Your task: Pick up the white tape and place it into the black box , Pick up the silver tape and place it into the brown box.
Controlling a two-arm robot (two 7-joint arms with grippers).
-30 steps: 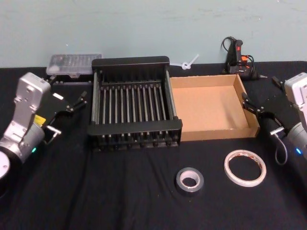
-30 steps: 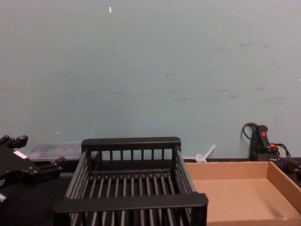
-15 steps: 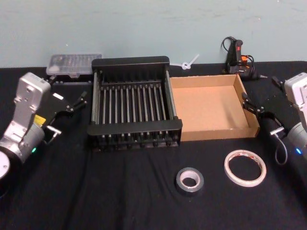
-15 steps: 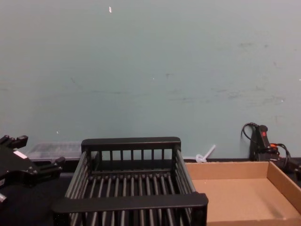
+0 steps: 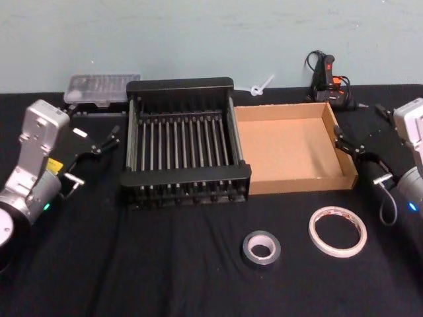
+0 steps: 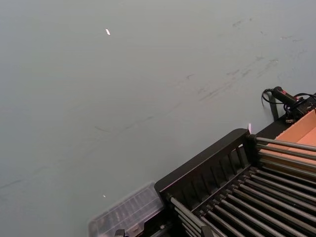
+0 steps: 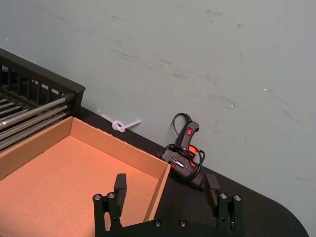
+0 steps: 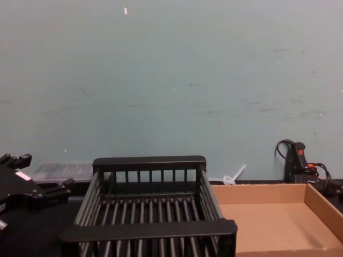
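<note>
At the far right edge of the counter (image 5: 165, 264), we have the right hand (image 7: 167, 190) hovering spread wide and empty, one finger over the right wall of the brown box (image 5: 291, 148), the other out over the black cloth near the glue gun (image 7: 183, 153). It touches nothing. Left hand (image 5: 99, 142) sits left of the black box (image 5: 185, 142), raised off the counter, holding nothing; we judge it fully open.

Step in hand, we judge: nothing picked yet, both boxes empty, so this is the start of the first reach. White tape (image 5: 338, 230) lies flat on the near right of the counter, just in front of the brown box's near right corner. Silver tape (image 5: 261, 247) lies flat left of it and slightly nearer, apart from it, in front of the seam between the two boxes.

Next move likely calls for the right hand to swing near and drop over the white tape's rim, one finger inside the hollow centre, then carry it left past the brown box to the black box. Risk: thin ring, easy to slide on cloth.
</note>
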